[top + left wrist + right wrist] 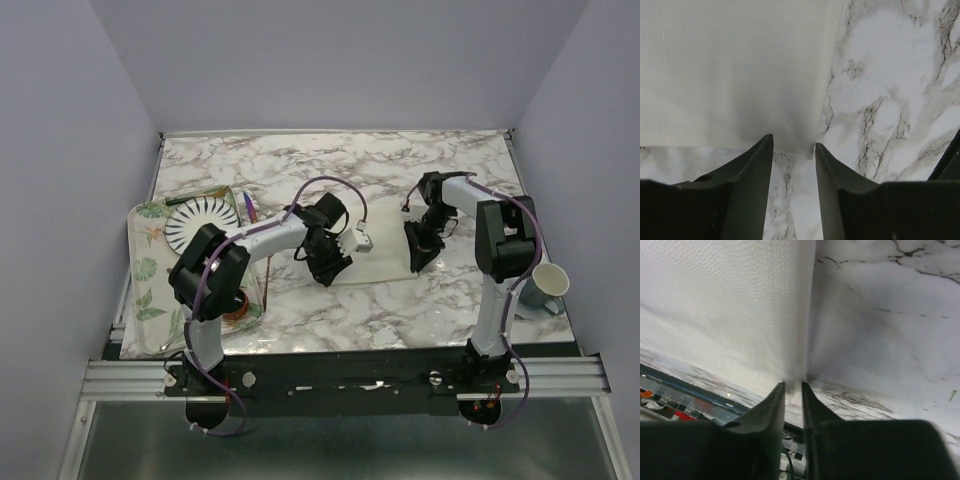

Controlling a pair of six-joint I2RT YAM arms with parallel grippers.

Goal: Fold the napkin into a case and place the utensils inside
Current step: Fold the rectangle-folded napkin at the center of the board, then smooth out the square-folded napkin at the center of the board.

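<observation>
The cream napkin (378,265) lies on the marble table between my two grippers and is hard to tell from the marble in the top view. My left gripper (793,142) is open, its fingertips straddling a near corner of the napkin (730,75), which lies flat. My right gripper (792,384) is slightly open around the napkin's other near corner, and the cloth lies flat at its tips. In the top view the left gripper (328,266) and right gripper (420,256) sit at the cloth's two sides. A purple-blue utensil (247,208) lies on the tray. A copper piece (240,312) shows under the left arm.
A leaf-patterned tray (148,275) sits at the left and holds a white plate with black radial stripes (203,222). A pale mug (545,288) stands at the right near edge. Grey walls enclose the table on three sides.
</observation>
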